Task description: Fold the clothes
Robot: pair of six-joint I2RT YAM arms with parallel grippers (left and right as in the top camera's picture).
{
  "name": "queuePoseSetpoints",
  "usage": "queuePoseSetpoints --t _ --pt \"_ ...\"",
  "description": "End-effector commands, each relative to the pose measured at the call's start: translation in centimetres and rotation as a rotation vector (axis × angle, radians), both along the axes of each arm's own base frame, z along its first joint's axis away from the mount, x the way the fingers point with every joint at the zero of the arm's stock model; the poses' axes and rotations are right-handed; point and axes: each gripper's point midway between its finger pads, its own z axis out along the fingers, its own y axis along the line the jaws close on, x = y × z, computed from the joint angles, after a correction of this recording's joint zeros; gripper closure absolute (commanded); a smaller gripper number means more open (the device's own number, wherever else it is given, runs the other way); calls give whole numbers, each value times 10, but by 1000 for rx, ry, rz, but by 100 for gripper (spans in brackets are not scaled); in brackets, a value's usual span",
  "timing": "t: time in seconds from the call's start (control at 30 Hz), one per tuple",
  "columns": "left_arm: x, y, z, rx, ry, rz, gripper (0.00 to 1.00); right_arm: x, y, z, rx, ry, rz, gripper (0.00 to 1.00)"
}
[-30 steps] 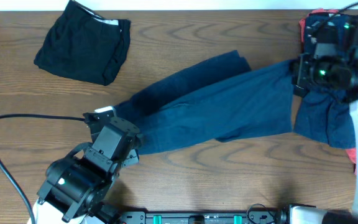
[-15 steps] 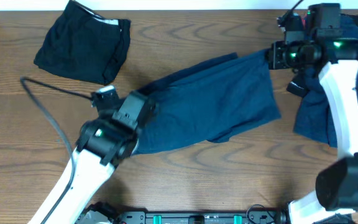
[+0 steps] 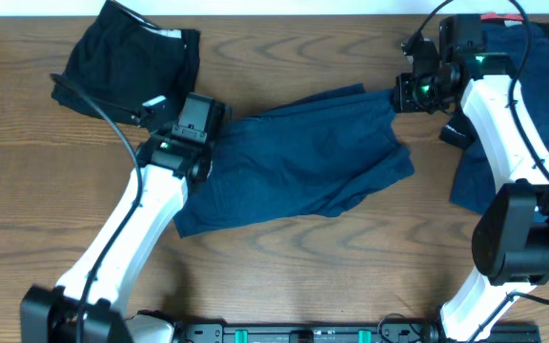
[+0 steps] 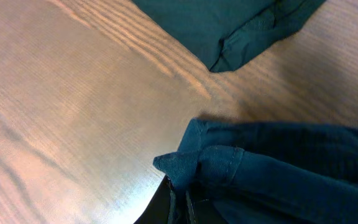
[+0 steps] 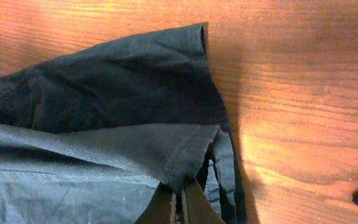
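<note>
My left claw [image 4: 180,198] is pinched tight on a bunched corner of the navy shorts [image 3: 303,162]. My right claw [image 5: 180,202] is clamped on a hem at their far right edge, so I hold the cloth at both ends. The shorts lie mid-tabletop [image 3: 351,276], slanting up toward the right, rumpled and partly doubled over. The black garment [image 3: 127,62] sits at the far left and a navy pile [image 3: 503,152] at the right, both apart from them. To my mind the job here is to carry the two held corners across the cloth together. I should move both claws at one pace and one height, with the span between them just taut so no slack wrinkles in. Then I lay the edge square on the opposite edge, and only then let go. My left grip looks thin, so no jerks.
</note>
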Motion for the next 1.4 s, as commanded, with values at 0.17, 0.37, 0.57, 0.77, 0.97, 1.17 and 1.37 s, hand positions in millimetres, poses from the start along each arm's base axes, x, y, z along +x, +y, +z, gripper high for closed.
queuePoseSetpoints --t 0.17,0.37,0.57,0.77,0.97,1.17,1.37 --pt "31 17 -28 78 -12 60 70 6 -15 -21 -68 25 -28 99" --pt "41 19 -43 121 36 1 10 6 -15 -22 -69 23 -24 34" --pt "41 35 -23 87 68 -69 2 7 -11 3 18 -23 -2 28" --pt "19 24 -2 -186 66 -124 2 -7 -2 36 57 -54 20 31" --pt "-11 19 -17 -344 209 -219 2 -37 10 6 8 93 53 50" --pt "-26 12 -46 -463 332 -321 2 -59 19 -35 4 189 73 53" --pt "-26 0 -73 -552 405 -434 2 -66 18 -49 5 209 72 53"
